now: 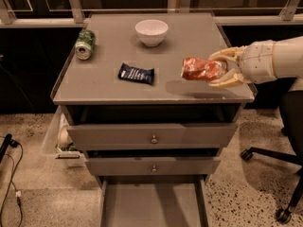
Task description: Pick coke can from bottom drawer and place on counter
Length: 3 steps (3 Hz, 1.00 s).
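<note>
My gripper [215, 69] reaches in from the right, shut on the red-orange coke can [201, 69]. It holds the can on its side just above the right part of the grey counter [109, 91]; the can's shadow falls on the top under it. The bottom drawer [151, 205] is pulled open at the foot of the cabinet, a flat grey tray with nothing in it.
On the counter stand a white bowl [151, 31] at the back, a green can [84, 44] lying at the back left, and a dark blue snack packet [136, 74] in the middle. Two knobbed drawers [153, 138] are slightly ajar. An office chair base [279, 174] stands at the right.
</note>
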### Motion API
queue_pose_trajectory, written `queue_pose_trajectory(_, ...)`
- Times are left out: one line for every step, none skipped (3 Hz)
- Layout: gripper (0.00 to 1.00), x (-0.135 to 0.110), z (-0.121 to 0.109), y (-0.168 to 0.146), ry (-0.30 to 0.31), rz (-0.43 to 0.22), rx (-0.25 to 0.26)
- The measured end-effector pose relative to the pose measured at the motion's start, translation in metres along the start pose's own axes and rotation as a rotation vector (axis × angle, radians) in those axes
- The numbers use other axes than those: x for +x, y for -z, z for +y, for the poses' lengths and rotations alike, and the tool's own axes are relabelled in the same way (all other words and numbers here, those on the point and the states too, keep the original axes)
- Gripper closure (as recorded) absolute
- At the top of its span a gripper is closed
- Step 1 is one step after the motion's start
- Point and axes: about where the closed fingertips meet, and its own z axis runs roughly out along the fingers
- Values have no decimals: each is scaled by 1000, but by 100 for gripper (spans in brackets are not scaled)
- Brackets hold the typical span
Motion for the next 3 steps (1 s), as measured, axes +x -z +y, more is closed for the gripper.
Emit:
queue_pose_trajectory(100, 16, -34, -13, -50, -33, 54)
queue_pose_trajectory(100, 30, -65, -29, -129, -62, 95)
queue_pose_trajectory(100, 44, -80, -42, -251, -57, 100)
